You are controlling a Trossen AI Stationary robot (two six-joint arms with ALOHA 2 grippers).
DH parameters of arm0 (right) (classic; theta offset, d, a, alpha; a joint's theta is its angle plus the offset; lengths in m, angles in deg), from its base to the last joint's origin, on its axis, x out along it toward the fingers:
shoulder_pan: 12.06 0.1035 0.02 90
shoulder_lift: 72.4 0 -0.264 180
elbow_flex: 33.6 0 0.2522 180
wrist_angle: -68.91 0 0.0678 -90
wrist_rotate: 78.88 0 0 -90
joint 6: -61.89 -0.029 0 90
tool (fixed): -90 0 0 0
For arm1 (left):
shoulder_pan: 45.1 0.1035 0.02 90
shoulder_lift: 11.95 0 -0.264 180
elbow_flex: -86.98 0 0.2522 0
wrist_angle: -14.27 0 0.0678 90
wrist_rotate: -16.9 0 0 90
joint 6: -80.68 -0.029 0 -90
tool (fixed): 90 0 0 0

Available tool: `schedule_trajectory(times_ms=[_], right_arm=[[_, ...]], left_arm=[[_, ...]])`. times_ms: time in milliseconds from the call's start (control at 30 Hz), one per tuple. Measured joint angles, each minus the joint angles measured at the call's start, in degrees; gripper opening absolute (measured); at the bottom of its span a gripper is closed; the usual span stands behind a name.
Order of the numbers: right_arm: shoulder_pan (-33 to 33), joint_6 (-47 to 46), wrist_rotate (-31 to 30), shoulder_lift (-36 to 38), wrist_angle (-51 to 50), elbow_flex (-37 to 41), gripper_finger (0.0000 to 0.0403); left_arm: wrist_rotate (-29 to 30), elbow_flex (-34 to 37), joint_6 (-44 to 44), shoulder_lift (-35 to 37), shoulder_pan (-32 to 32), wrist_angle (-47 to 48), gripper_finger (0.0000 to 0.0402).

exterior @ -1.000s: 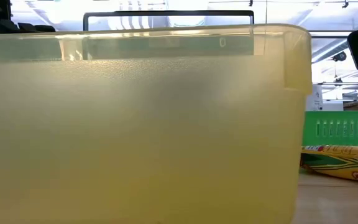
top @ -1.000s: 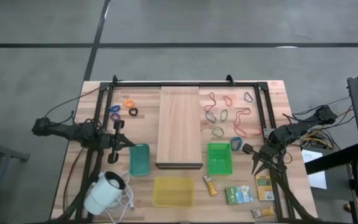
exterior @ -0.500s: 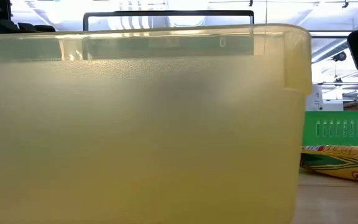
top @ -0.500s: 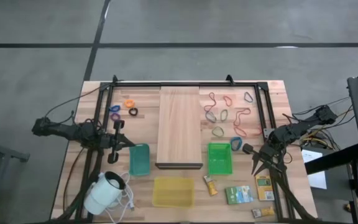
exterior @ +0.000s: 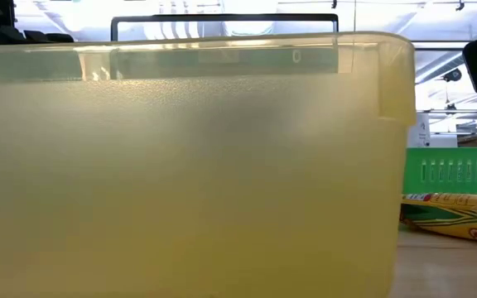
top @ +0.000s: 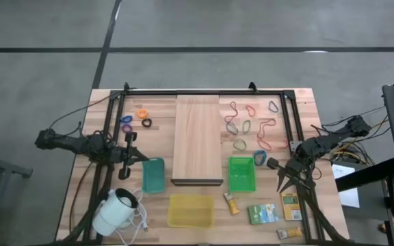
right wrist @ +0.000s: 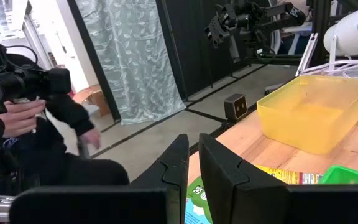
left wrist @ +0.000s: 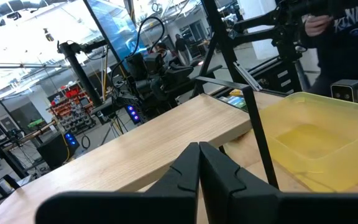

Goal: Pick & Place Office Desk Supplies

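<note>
One yellow bin (exterior: 189, 165) fills the low view, hiding most of both arms.

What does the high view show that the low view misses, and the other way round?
Only the high view shows both arms fully: left gripper by the teal bin, right gripper beside the green bin, neither holding anything. It also shows the rubber bands and small rings flanking the wooden board.
Only the low view shows the room's ceiling lights behind the table.
Both show the yellow bin, which fills most of the low view, plus the green bin and a yellow packet.
</note>
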Motion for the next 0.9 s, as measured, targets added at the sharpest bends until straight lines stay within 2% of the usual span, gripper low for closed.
schedule_trajectory(times_ms=[433,667,833,900], right_arm=[[-0.02,0.0,-0.44,-0.01,0.07,0.0,0.0038],[-0.02,-0.04,-6.1,-0.01,0.82,0.0,0.0038],[-0.02,-0.24,-13.92,0.01,4.12,0.0,0.0038],[-0.02,-0.24,-14.85,0.0,5.36,-0.01,0.0038]], left_arm=[[0.01,0.02,0.02,0.01,0.02,-0.02,0.0012],[0.0,0.01,0.02,0.0,0.02,-0.01,0.0012],[0.0,0.02,0.02,0.0,0.07,-0.02,0.0012],[0.0,0.01,0.02,0.02,0.07,-0.02,0.0012]])
